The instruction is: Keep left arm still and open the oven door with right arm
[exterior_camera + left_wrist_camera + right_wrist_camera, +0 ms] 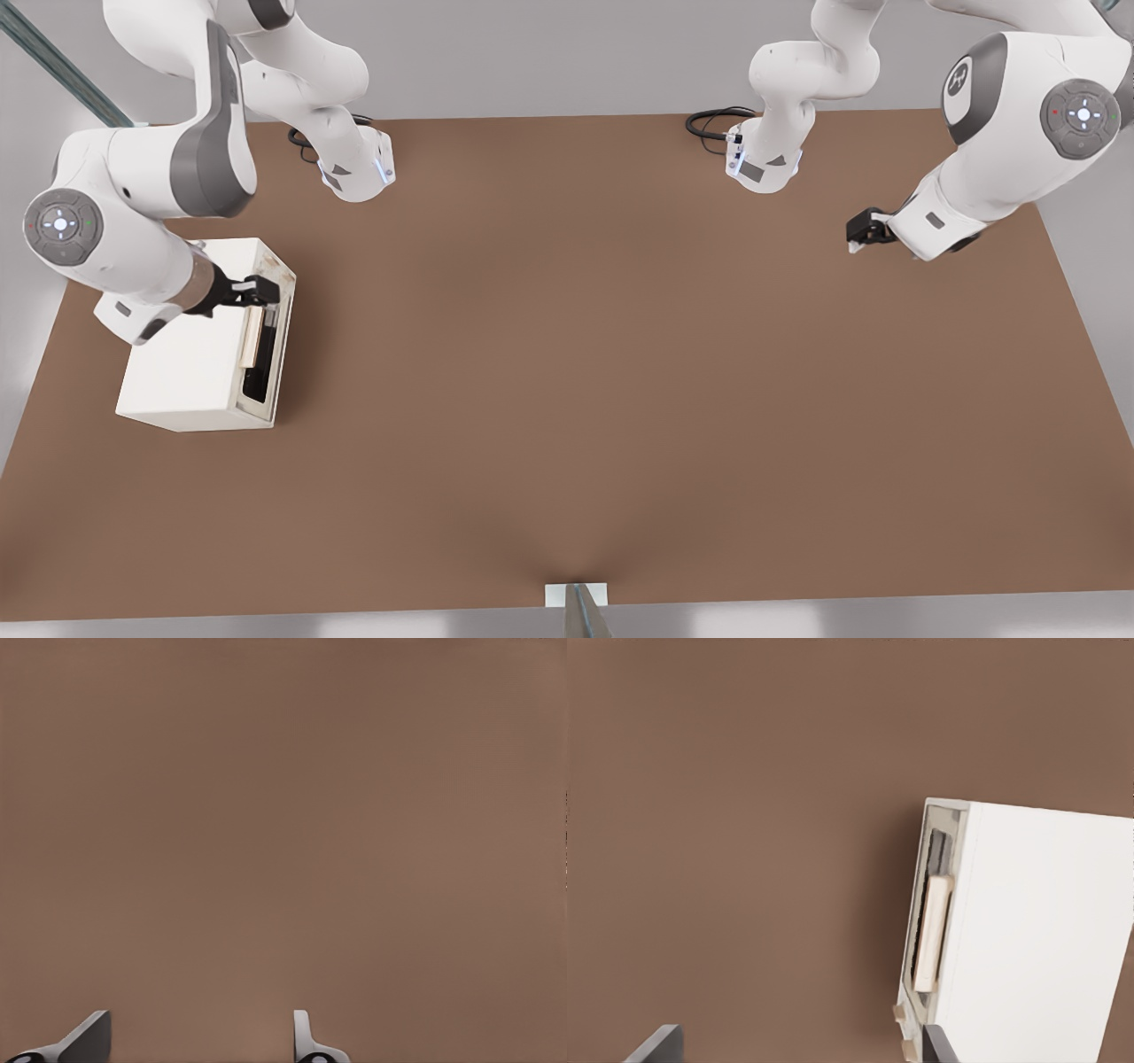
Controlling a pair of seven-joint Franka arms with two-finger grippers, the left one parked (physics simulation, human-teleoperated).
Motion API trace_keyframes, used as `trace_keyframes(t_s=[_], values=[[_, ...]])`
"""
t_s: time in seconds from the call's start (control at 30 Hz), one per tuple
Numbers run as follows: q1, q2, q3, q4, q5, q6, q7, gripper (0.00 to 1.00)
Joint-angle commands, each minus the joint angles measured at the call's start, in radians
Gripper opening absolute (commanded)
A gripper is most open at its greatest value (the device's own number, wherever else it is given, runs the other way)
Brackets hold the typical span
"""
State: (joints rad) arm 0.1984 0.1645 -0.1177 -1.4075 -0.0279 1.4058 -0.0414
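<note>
The cream-white oven [190,372] stands on the table near the front view's left edge. Its oven door [268,350] faces the front view's right, lies flat against the box, and has a dark window and a tan bar handle [252,337]. My right arm [133,221] reaches over the oven's top. Its gripper [259,291] hangs just above the far end of the door's upper edge, open and holding nothing. In the right wrist view, the gripper [797,1050] has its fingertips wide apart, with the door [937,846] and handle [933,935] seen from above.
The brown table [567,399] carries only the oven. Both arm bases [359,168] stand along its back edge. The parked arm's gripper [864,232] hovers at the front view's right. A small white bracket [576,594] sits at the front edge.
</note>
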Motion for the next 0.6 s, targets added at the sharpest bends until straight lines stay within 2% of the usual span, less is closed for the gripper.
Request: trace_keyframes(t_s=[0.0, 0.07, 0.1, 0.13, 0.17, 0.27, 0.3, 0.43, 0.57], values=[[0.001, -0.002, 0.000, -0.001, 0.000, 0.068, -0.017, 1.00], [0.018, 0.039, 0.006, -0.007, -0.013, 0.070, -0.017, 1.00], [0.059, 0.090, 0.006, 0.018, -0.090, 0.065, -0.003, 0.90], [0.099, 0.151, 0.007, 0.073, -0.095, 0.010, 0.133, 0.21], [0.139, 0.217, 0.001, 0.111, -0.131, -0.021, 0.161, 0.21], [0.354, 0.391, -0.003, 0.159, -0.585, -0.160, 0.350, 0.21], [0.403, 0.418, -0.036, 0.157, -0.635, -0.160, 0.380, 0.21], [0.457, 0.461, -0.117, 0.162, -0.641, -0.153, 0.448, 0.21], [0.449, 0.451, -0.123, 0.121, -0.719, -0.150, 0.391, 0.21]])
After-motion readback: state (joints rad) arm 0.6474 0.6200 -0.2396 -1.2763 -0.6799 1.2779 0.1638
